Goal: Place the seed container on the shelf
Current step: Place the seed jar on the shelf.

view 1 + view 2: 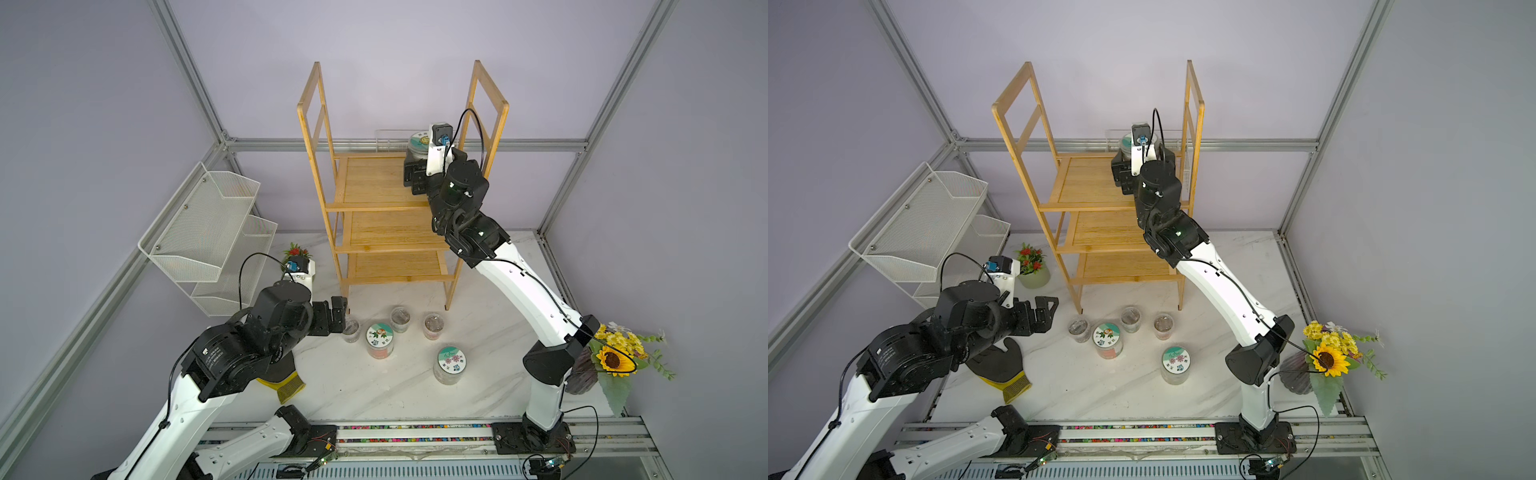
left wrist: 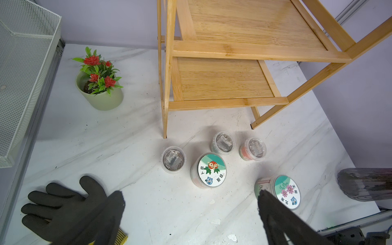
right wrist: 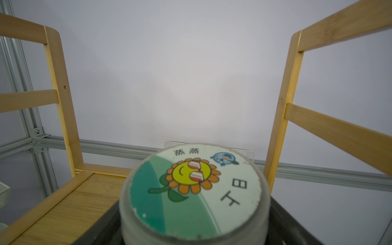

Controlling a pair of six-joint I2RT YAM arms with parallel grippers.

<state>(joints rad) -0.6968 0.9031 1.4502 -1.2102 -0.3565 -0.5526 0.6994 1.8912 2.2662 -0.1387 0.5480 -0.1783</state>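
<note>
I observed the right gripper (image 1: 417,162) clamped on the seed container (image 3: 195,191), a dark finger on each side of its body. The container stood upright over the top tier of the shelf (image 1: 374,183), nearer the shelf's right frame, with its sunflower lid facing up. I could not tell whether its base touched the slats. The two lower tiers were bare. The left gripper (image 1: 1048,313) hung with its jaws spread wide and held nothing, low before the shelf's left front leg. A group of jars (image 1: 379,338) stood on the table (image 1: 374,395) just in front of the shelf.
</note>
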